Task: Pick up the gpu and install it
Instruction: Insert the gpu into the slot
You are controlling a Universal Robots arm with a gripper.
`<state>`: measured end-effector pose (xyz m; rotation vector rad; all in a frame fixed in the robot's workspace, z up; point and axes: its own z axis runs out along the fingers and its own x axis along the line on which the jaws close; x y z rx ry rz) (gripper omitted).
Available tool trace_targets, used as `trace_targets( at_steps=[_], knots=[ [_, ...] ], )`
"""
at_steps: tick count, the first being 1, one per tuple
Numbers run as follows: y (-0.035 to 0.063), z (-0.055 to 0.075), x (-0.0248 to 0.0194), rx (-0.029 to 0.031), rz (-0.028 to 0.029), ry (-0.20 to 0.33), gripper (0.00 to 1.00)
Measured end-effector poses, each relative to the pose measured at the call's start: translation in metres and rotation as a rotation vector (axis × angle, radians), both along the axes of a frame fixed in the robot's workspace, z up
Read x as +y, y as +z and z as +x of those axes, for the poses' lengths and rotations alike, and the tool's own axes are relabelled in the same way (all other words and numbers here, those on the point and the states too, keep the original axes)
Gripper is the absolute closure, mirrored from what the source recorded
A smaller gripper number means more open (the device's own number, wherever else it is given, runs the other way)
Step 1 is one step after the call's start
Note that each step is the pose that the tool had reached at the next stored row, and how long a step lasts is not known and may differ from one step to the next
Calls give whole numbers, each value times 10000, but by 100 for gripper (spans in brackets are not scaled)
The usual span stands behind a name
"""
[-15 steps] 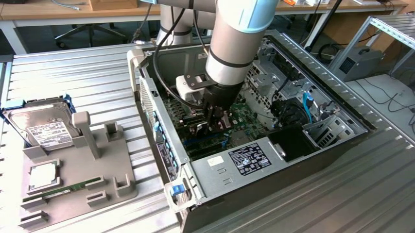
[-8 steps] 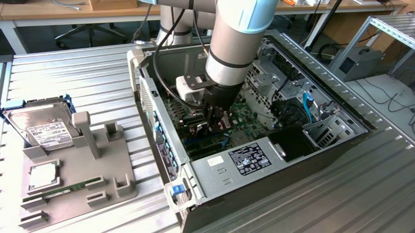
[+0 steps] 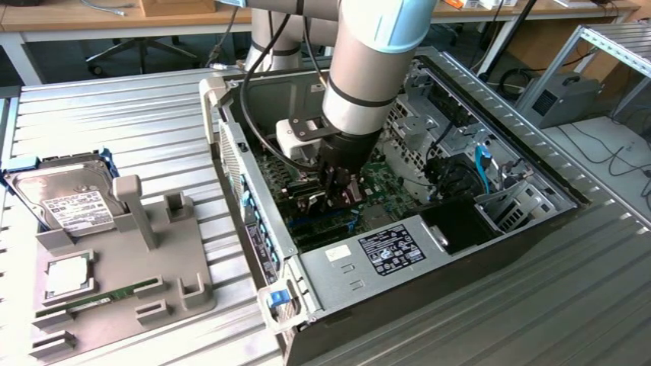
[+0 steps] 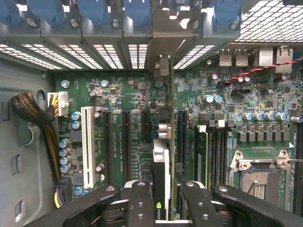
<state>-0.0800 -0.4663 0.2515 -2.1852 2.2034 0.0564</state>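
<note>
The gpu [image 4: 162, 161] is a slim black card seen edge-on, with a silvery bracket end [image 4: 164, 66] reaching toward the case's rear slot openings. My gripper [image 4: 165, 203] is shut on it, one black finger [image 4: 141, 201] on each side. The card hangs upright over the green motherboard [image 4: 128, 94], lined up along a long black expansion slot [image 4: 181, 137]; whether it touches the slot I cannot tell. In the exterior view the gripper [image 3: 341, 192] is down inside the open computer case [image 3: 407, 259], with the gpu [image 3: 348, 191] between its fingers just above the board.
A white slot [image 4: 87, 142], black slots, a cable bundle [image 4: 28, 109] and the processor socket [image 4: 260, 175] surround the card. Blue retainer clips [image 4: 90, 9] line the rear wall. Outside the case, a grey fixture [image 3: 122, 290] holds a hard drive [image 3: 66, 202] and a green memory stick [image 3: 97, 296].
</note>
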Motion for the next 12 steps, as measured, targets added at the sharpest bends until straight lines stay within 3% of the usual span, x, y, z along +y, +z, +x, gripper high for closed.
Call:
trace_targets(
  at_steps=[12],
  knots=[
    [-25, 0, 0, 1, -2, 0, 73]
  ],
)
